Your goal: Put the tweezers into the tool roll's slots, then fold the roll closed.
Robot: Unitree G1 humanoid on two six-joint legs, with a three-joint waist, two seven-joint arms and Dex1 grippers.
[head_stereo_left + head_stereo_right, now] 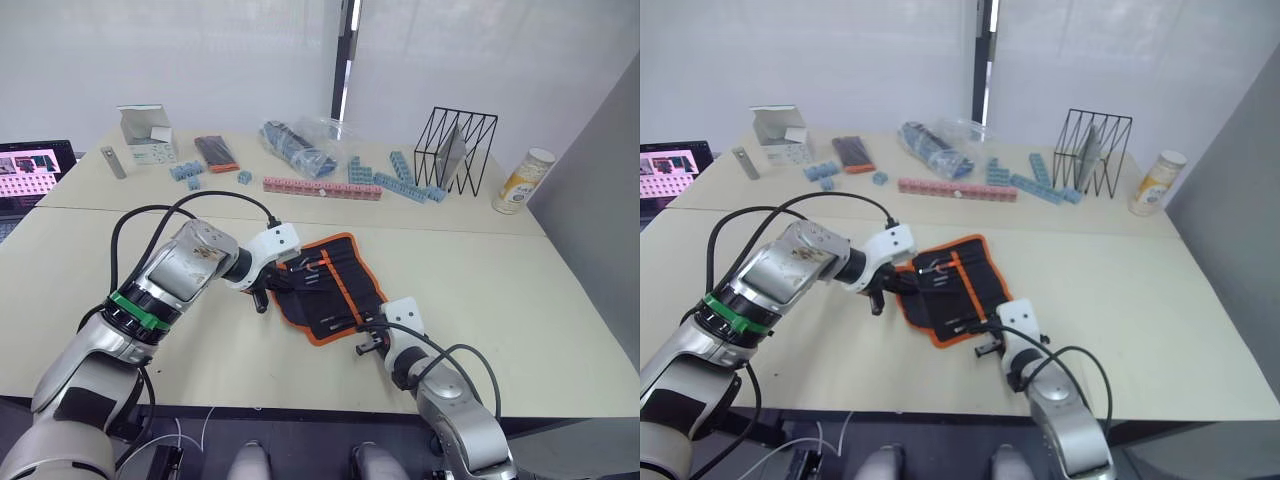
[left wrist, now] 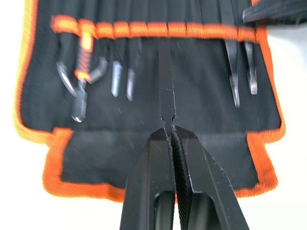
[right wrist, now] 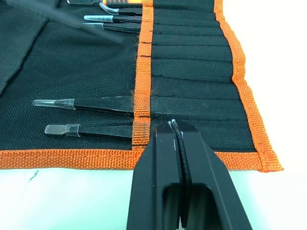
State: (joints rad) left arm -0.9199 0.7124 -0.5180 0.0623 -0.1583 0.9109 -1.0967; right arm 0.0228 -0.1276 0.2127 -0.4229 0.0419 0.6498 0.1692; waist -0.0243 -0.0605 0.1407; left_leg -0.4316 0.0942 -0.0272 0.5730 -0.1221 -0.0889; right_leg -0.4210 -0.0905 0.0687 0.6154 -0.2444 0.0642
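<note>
- While the table (image 1: 520, 290) carries clutter along its far side, the near part holds the tool roll (image 1: 345, 270), lying unrolled and flat between the two arms.
- Being soft fabric with orange trim, the roll looks limp and light; it would likely slide or bunch unless pinned, and an edge or flap is the sensible place to grip for folding.
- Left gripper (image 2: 171, 132) is clamped on the tip end of one of the tweezers (image 2: 166, 81), whose blunt end stops just short of the orange slot band (image 2: 144, 29) mid-roll.
- Right gripper (image 3: 175, 127) has its fingers together, tips pressing on the roll's near edge by the band; nothing visible between them.
- Other tweezers (image 3: 91, 103) already sit in slots; they look thin, stiff, slippery and sharp, best held at the blunt rear end.
</note>
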